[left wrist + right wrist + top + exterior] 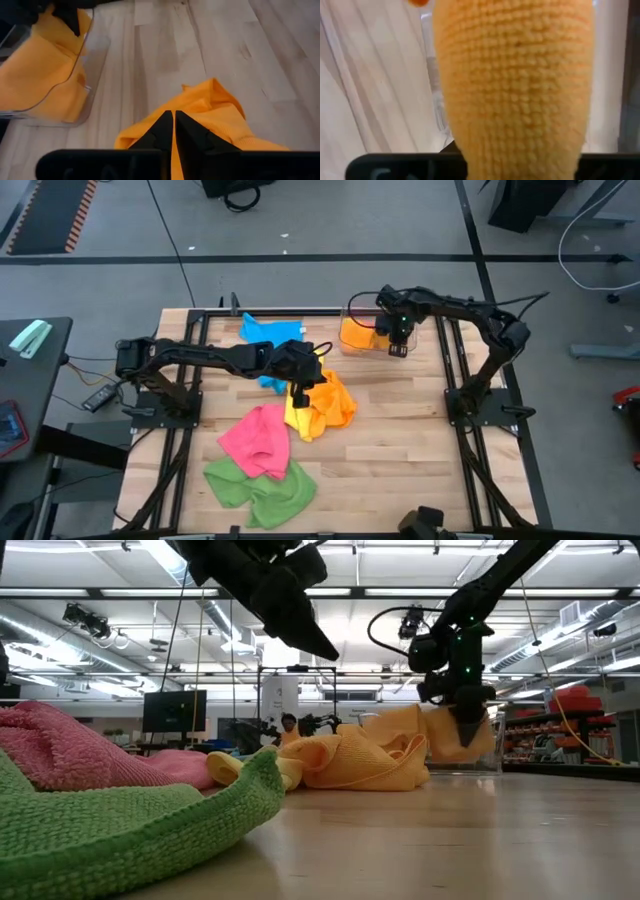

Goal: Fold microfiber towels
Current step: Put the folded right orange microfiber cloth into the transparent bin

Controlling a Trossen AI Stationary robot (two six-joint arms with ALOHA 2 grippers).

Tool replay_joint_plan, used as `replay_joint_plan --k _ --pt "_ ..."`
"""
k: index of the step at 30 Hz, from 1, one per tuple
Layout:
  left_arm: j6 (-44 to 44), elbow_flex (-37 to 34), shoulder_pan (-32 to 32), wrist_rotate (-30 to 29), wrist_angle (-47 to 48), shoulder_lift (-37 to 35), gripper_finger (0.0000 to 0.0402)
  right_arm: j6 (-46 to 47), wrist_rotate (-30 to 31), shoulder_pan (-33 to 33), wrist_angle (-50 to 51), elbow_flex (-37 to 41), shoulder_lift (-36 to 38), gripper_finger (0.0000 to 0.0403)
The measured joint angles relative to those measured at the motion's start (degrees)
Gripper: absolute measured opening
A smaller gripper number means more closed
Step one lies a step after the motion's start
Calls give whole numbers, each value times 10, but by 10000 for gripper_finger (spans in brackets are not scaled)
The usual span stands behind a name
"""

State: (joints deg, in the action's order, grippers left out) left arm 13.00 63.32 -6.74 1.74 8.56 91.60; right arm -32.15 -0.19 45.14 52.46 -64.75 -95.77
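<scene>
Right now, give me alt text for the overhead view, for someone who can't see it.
Seen from above, the left tool is shut over the crumpled orange towel mid-table, with yellow, pink, green and blue towels strewn around. The right tool holds another orange towel at the clear bin at the far edge.

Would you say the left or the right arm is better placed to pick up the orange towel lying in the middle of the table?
Left, probably: the left gripper, shut, sits right over that orange towel, while the right gripper is busy holding another orange cloth at the clear bin.
</scene>
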Motion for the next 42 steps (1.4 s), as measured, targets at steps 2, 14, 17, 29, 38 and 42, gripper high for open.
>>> replay_joint_plan --k 2,14,17,29,38,42 --pt "1 0 0 0 0 0 20 0 0 11 2 -8 0 49" --pt "16 0 -2 0 12 1 24 -17 -144 35 105 -57 -2 48" --pt "18 0 -2 0 12 1 26 -19 -150 30 105 -57 -25 47" --pt "17 0 -2 0 24 1 15 -34 -234 59 178 -122 -141 46" --pt "18 0 -2 0 36 1 28 -22 -229 46 194 -127 -183 48" --pt "18 0 -2 0 44 1 21 -2 -195 38 182 -126 -177 69"
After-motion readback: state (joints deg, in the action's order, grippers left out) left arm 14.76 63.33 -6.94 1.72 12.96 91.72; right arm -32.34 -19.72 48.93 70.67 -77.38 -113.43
